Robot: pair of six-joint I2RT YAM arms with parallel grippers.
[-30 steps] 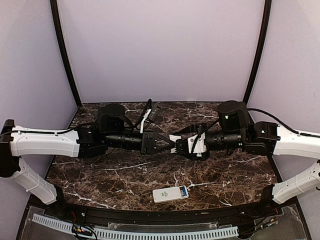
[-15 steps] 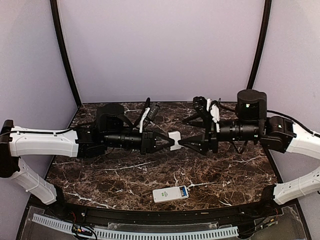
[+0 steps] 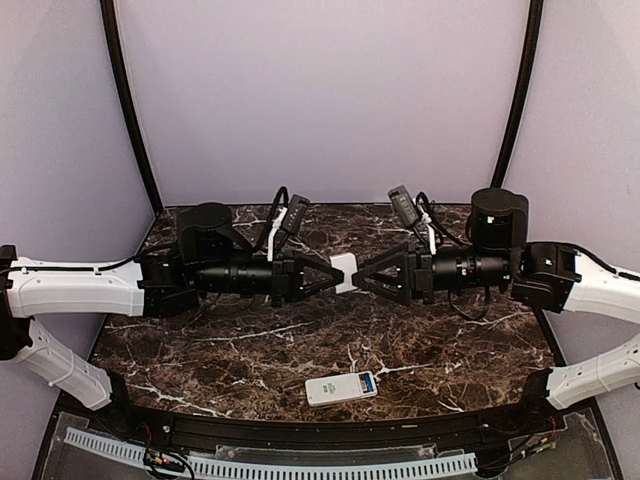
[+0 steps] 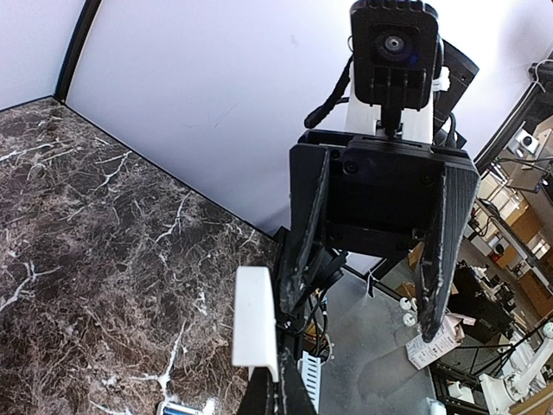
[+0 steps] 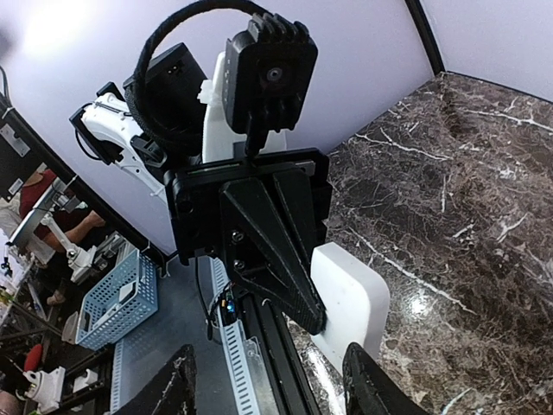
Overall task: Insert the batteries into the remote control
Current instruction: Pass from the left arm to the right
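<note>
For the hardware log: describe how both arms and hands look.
The left arm and right arm have white outer links, black wrist sections and looping black cables. The left hand and right hand are black, each with two tapering fingers.

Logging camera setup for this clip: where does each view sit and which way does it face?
Top external: high at the near side, looking down at the table, remote control, left end effector and right end effector.
Left wrist: on the left wrist, facing the open right end effector; left fingers pinch a white piece.
Right wrist: faces the left end effector; right fingers show.
Shared: both wrist views show the white piece.
</note>
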